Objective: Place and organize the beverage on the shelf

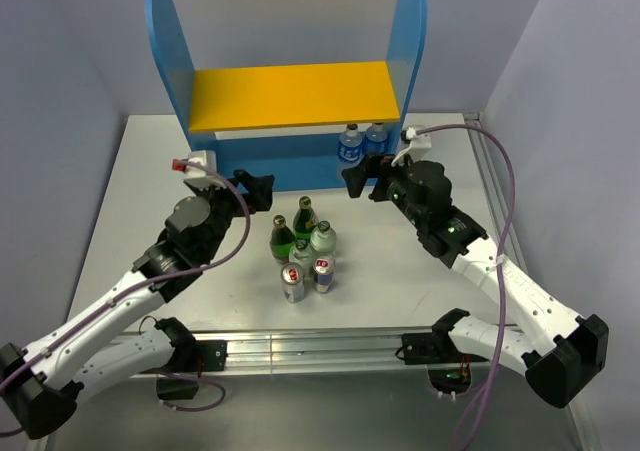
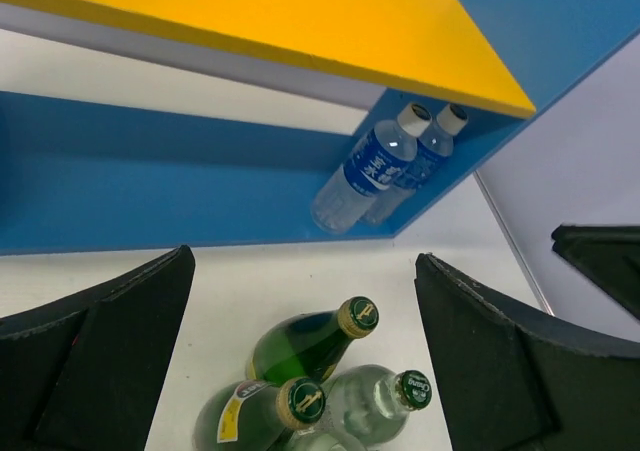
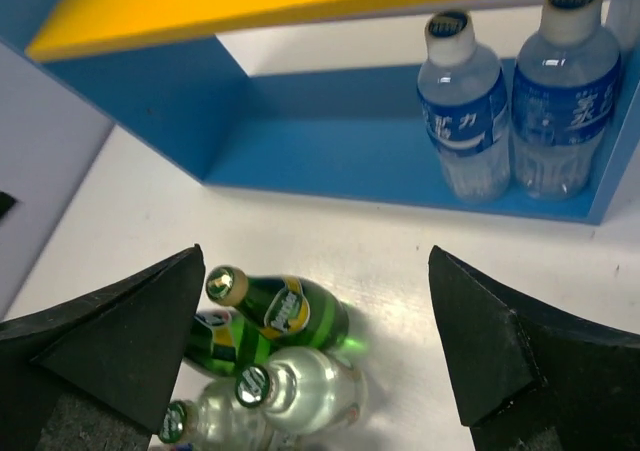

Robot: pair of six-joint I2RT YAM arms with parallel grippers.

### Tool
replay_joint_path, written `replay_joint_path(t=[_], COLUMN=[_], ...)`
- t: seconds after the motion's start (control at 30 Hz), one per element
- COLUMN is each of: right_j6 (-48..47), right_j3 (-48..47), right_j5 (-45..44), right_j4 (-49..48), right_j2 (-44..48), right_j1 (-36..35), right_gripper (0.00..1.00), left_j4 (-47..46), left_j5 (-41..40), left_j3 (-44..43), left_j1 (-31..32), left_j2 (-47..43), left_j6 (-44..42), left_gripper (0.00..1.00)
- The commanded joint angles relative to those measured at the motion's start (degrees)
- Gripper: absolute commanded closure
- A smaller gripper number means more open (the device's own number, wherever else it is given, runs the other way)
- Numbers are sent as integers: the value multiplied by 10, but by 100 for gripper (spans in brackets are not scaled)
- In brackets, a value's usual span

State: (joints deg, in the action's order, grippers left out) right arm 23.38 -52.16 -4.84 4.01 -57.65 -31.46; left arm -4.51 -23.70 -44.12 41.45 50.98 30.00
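The shelf (image 1: pixel 295 96) stands at the back, its yellow top board bare. Two blue-labelled water bottles (image 1: pixel 362 143) stand on its lower level at the right, also seen in the left wrist view (image 2: pixel 365 171) and the right wrist view (image 3: pixel 462 111). A cluster stands mid-table: two green bottles (image 1: pixel 283 237), two clear bottles (image 1: pixel 322 237) and two cans (image 1: pixel 293 283). My left gripper (image 1: pixel 255 186) is open and empty, left of and behind the cluster (image 2: pixel 305 261). My right gripper (image 1: pixel 362 179) is open and empty, just in front of the water bottles (image 3: pixel 315 256).
The green bottles (image 2: pixel 310 341) and a clear one (image 2: pixel 375 401) lie below my left jaws; they also show in the right wrist view (image 3: pixel 285 309). Grey walls close in both sides. A metal rail (image 1: pixel 300 346) runs along the near edge.
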Motion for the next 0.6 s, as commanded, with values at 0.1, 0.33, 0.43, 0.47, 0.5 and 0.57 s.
replay_joint_path(t=[0.1,0.33,0.43,0.47,0.5,0.57], right_j6=[-30,-47,-53,-54,-50,-44], right_j3=[43,29,17,13,9,0], right_j5=[-13,5,-3,-1,-2,-8], right_j4=[-32,-56,-64,-67,-70,-69], right_j2=[7,-74,-103,-110,-122,-135], right_j1=[-29,-57,-73,-76,-79,-84], right_gripper=[0,0,0,0,0,0], left_j4=[36,-30,-45,-51,-59,-77], left_j5=[-128,-122,-131,-129,-129,-129], left_j3=[51,129,140,143,148,152], left_j1=[69,139,149,150,150,150], left_j2=[-48,-32,-11,-5,-1,15], left_j6=[-4,17,22,21,21,20], left_gripper=[1,5,6,6,6,6])
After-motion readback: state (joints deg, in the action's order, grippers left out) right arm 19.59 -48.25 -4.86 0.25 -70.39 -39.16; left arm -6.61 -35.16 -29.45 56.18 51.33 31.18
